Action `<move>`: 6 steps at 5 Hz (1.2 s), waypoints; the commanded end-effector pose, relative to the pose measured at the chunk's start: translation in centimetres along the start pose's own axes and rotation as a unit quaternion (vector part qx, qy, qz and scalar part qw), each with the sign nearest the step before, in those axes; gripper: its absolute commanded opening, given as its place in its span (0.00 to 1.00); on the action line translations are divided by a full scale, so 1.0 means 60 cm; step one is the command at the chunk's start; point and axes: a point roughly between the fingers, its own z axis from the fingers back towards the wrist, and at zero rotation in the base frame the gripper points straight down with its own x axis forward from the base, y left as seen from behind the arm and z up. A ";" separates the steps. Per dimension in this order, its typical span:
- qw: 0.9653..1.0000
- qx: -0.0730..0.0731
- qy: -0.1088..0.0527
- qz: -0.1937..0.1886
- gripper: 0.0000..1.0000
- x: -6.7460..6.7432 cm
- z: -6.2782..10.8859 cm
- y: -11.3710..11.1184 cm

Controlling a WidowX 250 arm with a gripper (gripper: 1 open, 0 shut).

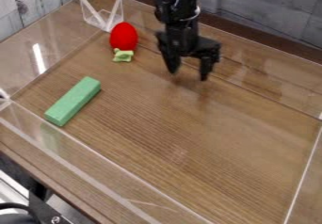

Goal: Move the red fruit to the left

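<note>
Hanging over the bench (pixel 239 152), hand (pixel 189 71) w/ fingers spread, empty, near strawberry (pixel 123 36); arm cut off at top; green block (pixel 73 100) front-left.

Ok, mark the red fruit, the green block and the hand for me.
red fruit (pixel 123 35), camera view, on its red body.
green block (pixel 73 100), camera view, middle of its top face.
hand (pixel 189 70), camera view, midway between its fingertips, which stand apart.

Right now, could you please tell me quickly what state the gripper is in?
Gripper: open, holding nothing, fingers spread above the table, to the right of the red fruit and apart from it.
</note>
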 end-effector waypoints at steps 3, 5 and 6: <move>0.998 -0.013 0.036 0.057 1.00 0.042 -0.034 0.054; 0.995 -0.034 0.068 0.067 1.00 0.036 -0.024 0.050; 0.991 -0.046 0.096 0.077 1.00 0.026 -0.023 0.052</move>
